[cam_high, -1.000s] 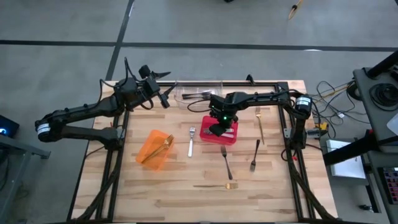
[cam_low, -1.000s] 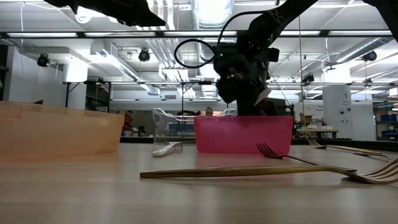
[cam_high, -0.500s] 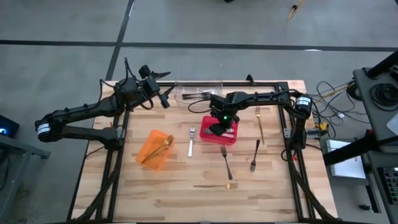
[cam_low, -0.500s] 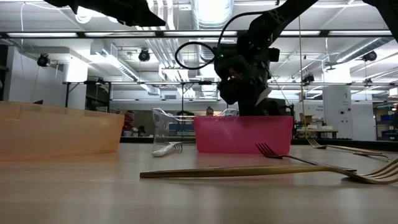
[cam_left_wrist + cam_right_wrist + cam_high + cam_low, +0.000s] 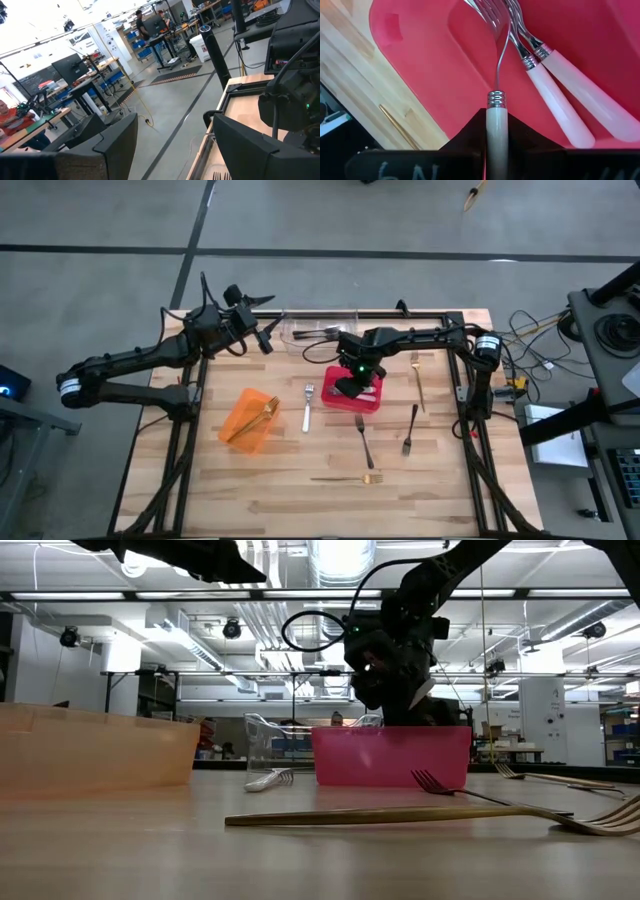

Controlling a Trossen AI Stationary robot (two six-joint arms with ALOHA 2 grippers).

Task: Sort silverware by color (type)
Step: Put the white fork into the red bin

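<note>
My right gripper (image 5: 350, 385) hangs over the red bin (image 5: 372, 402), shut on a white-handled silver fork (image 5: 497, 75). Two more white-handled forks (image 5: 555, 95) lie in that bin. Another white-handled fork (image 5: 307, 408) lies flat on the table left of the bin. Two black forks (image 5: 363, 440) (image 5: 410, 430) and two gold forks (image 5: 418, 380) (image 5: 345, 478) lie on the wood. Two gold forks rest in the orange bin (image 5: 240, 425). My left gripper (image 5: 266, 336) waits open, raised over the table's far left. My right gripper pinches the fork's white handle (image 5: 497, 127) between its two fingers (image 5: 465, 137), just behind the ribbed metal collar. The fingers slant down from above and lie along the handle. The tine end (image 5: 487, 10) points down into the red bin; whether it touches the floor I cannot tell.
A clear bin (image 5: 312, 333) holding utensils stands at the far edge behind the red one. In the low view the red bin (image 5: 392, 755) hides my right gripper's fingertips. Bare wood lies at the near left and near right of the table.
My right gripper has rolled slightly about its own axis over the red bin and stays shut on the fork.
</note>
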